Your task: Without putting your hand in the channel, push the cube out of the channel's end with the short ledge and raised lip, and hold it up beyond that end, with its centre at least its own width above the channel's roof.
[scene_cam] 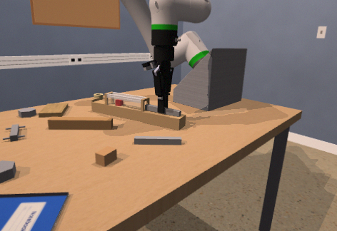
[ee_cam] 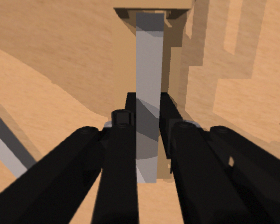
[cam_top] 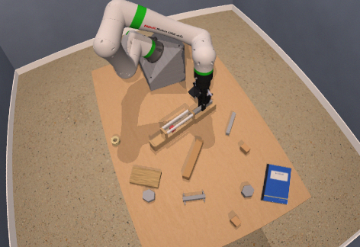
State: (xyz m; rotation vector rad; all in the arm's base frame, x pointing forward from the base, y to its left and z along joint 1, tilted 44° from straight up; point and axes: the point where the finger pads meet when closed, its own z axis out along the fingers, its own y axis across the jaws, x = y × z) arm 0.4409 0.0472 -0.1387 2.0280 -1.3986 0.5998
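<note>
The wooden channel (cam_top: 179, 123) lies on the table under a clear roof, and it also shows in the exterior view (scene_cam: 137, 108). The red cube (cam_top: 171, 126) sits inside it, nearer the end away from my gripper. My gripper (cam_top: 202, 107) (scene_cam: 163, 108) points down at the channel's end nearest the robot base. It is shut on a grey bar (ee_cam: 149, 90) that lies along the channel's base and points into its mouth (scene_cam: 168, 110). In the wrist view the fingers clamp the bar from both sides. The gripper is outside the channel.
A second grey bar (cam_top: 229, 123) and a long wooden block (cam_top: 191, 157) lie near the channel. Small wooden blocks (cam_top: 244, 146), a blue book (cam_top: 277, 183), a plank (cam_top: 145, 176), grey hexagonal pieces (cam_top: 149, 195) and a tape roll (cam_top: 115, 139) are spread around. The grey robot pedestal (cam_top: 164, 62) stands behind.
</note>
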